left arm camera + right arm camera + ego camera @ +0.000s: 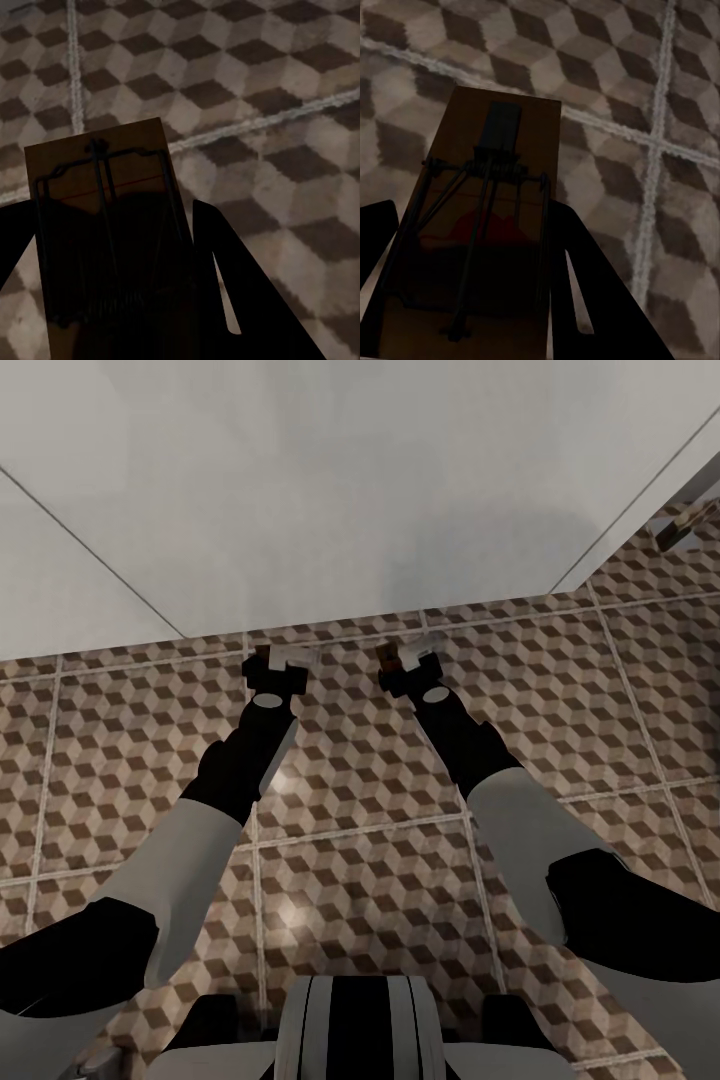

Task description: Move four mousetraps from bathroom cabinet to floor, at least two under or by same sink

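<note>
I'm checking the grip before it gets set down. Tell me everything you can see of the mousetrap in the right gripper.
The mousetrap is a flat, rectangular tan board that looks wooden. Dark wire runs along it: a coiled spring across the middle, thin bars, and a dark plate near the far end. A red patch shows under the wires. It sits between the dark fingers of the right gripper, held above the cube-patterned bathroom floor, not touching it.

Both arms reach forward side by side over the floor (380, 800), the left end effector (283, 658) left of the right end effector (410, 657), both near the wall (330, 480) ahead. Each holds a mousetrap between its fingers (left trap (105, 225), right trap (484, 225)), above the tiles.
</note>
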Motion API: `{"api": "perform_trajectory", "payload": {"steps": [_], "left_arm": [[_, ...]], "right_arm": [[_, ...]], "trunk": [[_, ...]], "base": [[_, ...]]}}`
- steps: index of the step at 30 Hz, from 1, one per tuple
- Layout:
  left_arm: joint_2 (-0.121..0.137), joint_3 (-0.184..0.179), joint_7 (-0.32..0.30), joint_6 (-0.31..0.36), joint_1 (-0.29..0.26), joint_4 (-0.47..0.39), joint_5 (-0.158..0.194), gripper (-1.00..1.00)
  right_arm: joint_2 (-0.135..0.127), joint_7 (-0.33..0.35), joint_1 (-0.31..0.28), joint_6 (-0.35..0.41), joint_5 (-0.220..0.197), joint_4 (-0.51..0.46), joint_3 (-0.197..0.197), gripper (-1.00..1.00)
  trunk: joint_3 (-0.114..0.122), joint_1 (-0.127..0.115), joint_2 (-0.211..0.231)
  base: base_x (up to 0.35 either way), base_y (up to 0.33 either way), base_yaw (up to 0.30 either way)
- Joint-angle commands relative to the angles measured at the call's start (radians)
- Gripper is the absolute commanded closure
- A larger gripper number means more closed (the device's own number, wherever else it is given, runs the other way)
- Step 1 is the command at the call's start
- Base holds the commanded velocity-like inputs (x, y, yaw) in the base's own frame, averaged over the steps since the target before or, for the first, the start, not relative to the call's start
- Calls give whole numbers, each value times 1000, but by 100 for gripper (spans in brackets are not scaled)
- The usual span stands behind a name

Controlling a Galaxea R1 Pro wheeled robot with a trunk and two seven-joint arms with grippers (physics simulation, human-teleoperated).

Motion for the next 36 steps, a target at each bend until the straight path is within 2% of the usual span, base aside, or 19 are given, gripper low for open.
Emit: {"api": "perform_trajectory", "payload": {"steps": [1,8,13,25,31,36], "left_arm": [[0,-2,1,9,0,-1,-10,100],[0,-2,0,8,22,0,-10,100],[0,-2,1,7,30,-3,-11,100],[0,-4,-1,5,36,40,-10,100],[0,-4,0,-80,36,110,-10,100],[-1,-5,1,-113,36,136,-10,100]], "right_arm": [[0,-8,0,7,8,1,3,100],[0,-8,0,1,10,59,2,100],[0,-11,0,-51,11,129,1,100],[0,-13,0,-67,11,145,0,100],[0,-13,0,-71,11,145,0,100],[0,-13,0,-94,11,144,0,100]], "trunk": [[0,0,0],[0,0,0],[0,0,0],[0,0,0],[0,0,0],[0,0,0]], "base": [[0,0,0],[0,0,0],[0,0,0],[0,0,0],[0,0,0],[0,0,0]]}}
